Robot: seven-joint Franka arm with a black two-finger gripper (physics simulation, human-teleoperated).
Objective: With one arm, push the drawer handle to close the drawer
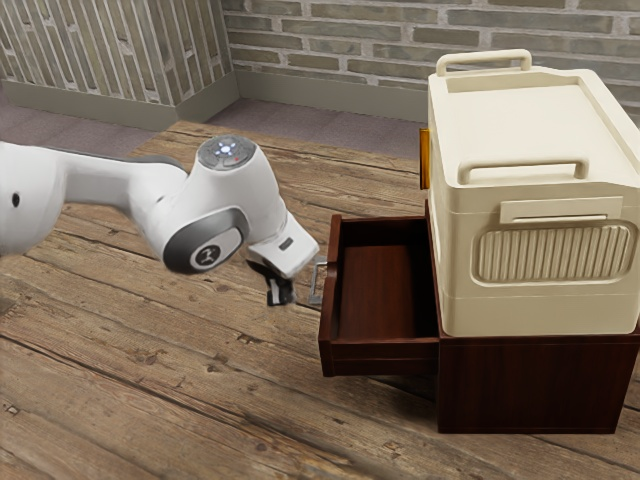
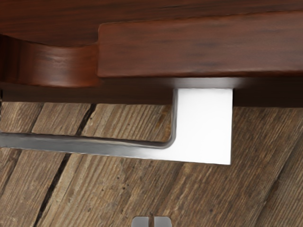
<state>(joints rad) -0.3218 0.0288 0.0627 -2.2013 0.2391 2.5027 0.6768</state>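
The black gripper (image 1: pixel 281 297) hangs low over the table, just outside the drawer's front, near the metal handle (image 1: pixel 316 284). In the wrist view, the tips of the gripper (image 2: pixel 151 222) lie close together with nothing held, and the handle (image 2: pixel 202 126) is a bright bar with a flat end bracket fixed to the drawer front (image 2: pixel 199 47). A gap separates the fingertips from the bar there. The dark red-brown drawer (image 1: pixel 384 355) stands pulled well out of its cabinet (image 1: pixel 530 385), its inside bare.
A cream box (image 1: pixel 550 315) with raised handles rests on the cabinet. An orange-yellow piece (image 1: pixel 425 158) shows at its side. Wooden planks (image 1: pixel 180 390) form the tabletop, and a brick wall (image 1: pixel 330 50) stands behind.
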